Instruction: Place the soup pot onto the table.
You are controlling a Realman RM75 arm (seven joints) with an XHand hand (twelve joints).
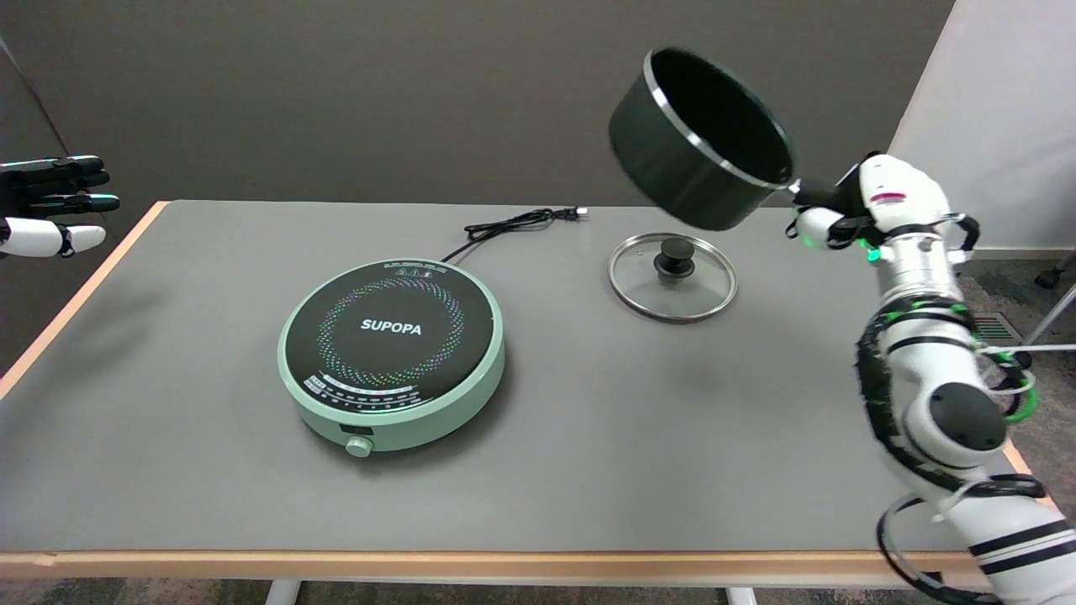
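A black soup pot with a silver rim hangs high in the air above the table's far right, tilted so its mouth faces up and to the right. My right hand grips its handle at the pot's right side. The grey table lies well below the pot. The fingers around the handle are mostly hidden behind the white back of the hand.
A glass lid with a black knob lies flat on the table below the pot. A mint-green induction cooker sits mid-table, its black cord trailing to the far edge. The idle left hand hovers at the upper left.
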